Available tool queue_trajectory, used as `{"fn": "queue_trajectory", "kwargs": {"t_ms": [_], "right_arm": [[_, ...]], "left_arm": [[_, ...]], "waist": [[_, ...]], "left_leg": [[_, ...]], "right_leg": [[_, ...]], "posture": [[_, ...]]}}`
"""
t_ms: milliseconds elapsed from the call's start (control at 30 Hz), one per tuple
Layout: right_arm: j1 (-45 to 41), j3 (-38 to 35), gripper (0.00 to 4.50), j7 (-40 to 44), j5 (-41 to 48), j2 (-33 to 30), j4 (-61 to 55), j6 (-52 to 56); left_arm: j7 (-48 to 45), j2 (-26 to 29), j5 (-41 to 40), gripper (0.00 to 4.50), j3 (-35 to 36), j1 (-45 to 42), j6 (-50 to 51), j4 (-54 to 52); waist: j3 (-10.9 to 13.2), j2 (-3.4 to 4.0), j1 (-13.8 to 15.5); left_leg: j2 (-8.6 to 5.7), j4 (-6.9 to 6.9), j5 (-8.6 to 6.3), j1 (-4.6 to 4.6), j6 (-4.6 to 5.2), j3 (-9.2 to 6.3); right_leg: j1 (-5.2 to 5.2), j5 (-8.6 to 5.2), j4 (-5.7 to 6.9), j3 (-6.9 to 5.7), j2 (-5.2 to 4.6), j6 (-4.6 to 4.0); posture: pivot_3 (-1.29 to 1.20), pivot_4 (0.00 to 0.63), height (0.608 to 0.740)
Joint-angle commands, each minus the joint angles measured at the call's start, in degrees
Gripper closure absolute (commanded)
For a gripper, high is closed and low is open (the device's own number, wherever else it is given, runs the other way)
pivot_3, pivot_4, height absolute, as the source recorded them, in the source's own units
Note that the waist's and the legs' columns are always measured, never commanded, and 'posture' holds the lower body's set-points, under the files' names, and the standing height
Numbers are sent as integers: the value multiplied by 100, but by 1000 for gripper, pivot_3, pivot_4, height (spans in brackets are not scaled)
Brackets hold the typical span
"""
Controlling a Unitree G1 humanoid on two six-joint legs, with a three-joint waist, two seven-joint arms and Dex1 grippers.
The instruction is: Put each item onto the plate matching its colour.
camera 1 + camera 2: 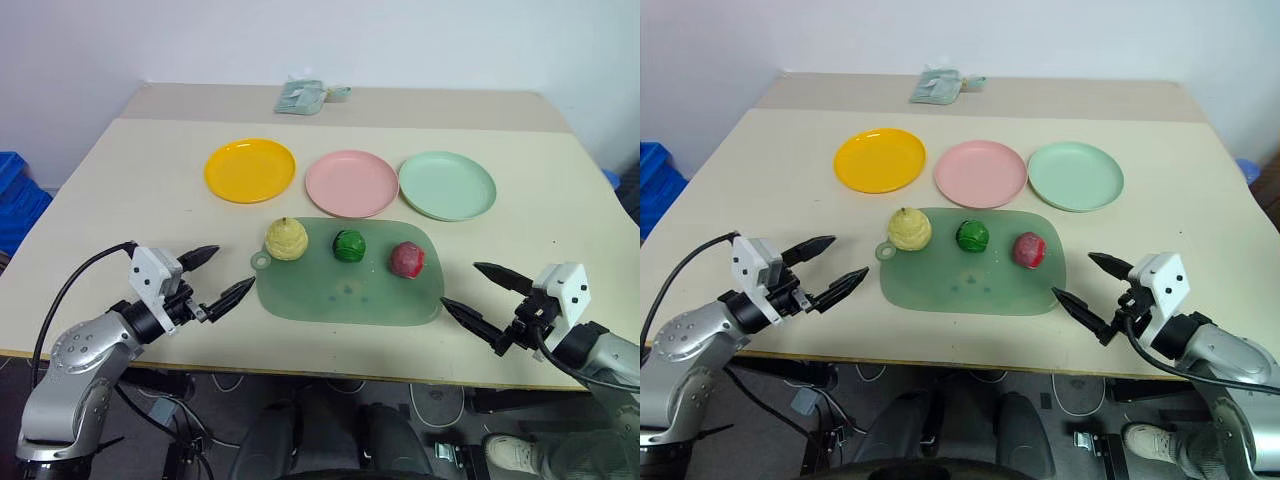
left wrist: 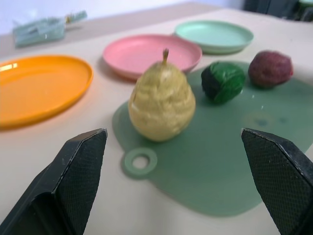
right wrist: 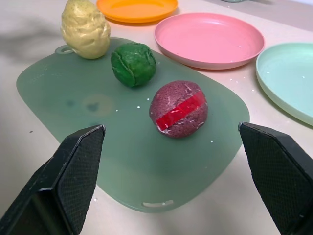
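A translucent green mat (image 1: 350, 285) (with a ring handle (image 1: 261, 262) at its left end) lies on the beige counter (image 1: 120, 190). A crumpled pale-green cloth (image 1: 305, 95) sits near the far edge. A blue bin (image 1: 18, 200) stands beside the counter's left.

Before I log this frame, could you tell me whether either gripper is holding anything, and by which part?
Nothing is held. The left gripper and right gripper are both open, short of the green mat where the three fruits lie.
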Motion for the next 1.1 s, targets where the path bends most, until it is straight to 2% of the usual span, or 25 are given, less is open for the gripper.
{"fn": "queue_trajectory", "kwargs": {"t_ms": [33,633,767,933,1100], "right_arm": [[-75,-41,38,-83,57,-13,-206,16],[222,-100,38,445,-224,53,276,-810],[23,-133,38,669,61,-73,239,-708],[-512,12,38,1096,486,-423,115,-495],[-1060,390,38,1313,295,-505,390,-678]], "left_arm": [[-12,74,59,0,21,-24,-55,-119],[68,-86,248,0,-156,-482,-228,254],[590,-97,88,0,-127,-835,544,51],[1206,-71,-282,0,-327,-1892,1919,-38],[1485,-170,-56,0,-733,-2699,2384,348]], "waist": [[0,1,-1],[0,1,0],[0,0,-5],[5,-7,7],[9,-14,-5]], "left_leg": [[0,0,0,0,0,0],[0,1,1,3,0,0],[0,4,1,3,0,0],[0,29,1,2,0,-1],[-1,63,1,1,0,-1]], "right_leg": [[0,0,0,0,0,0],[0,0,8,0,1,0],[2,1,8,0,1,1],[1,3,34,-1,6,7],[8,3,56,-3,11,8]], "posture": [[0,150,740],[0,150,740],[0,150,740],[0,150,740],[0,150,740]]}}
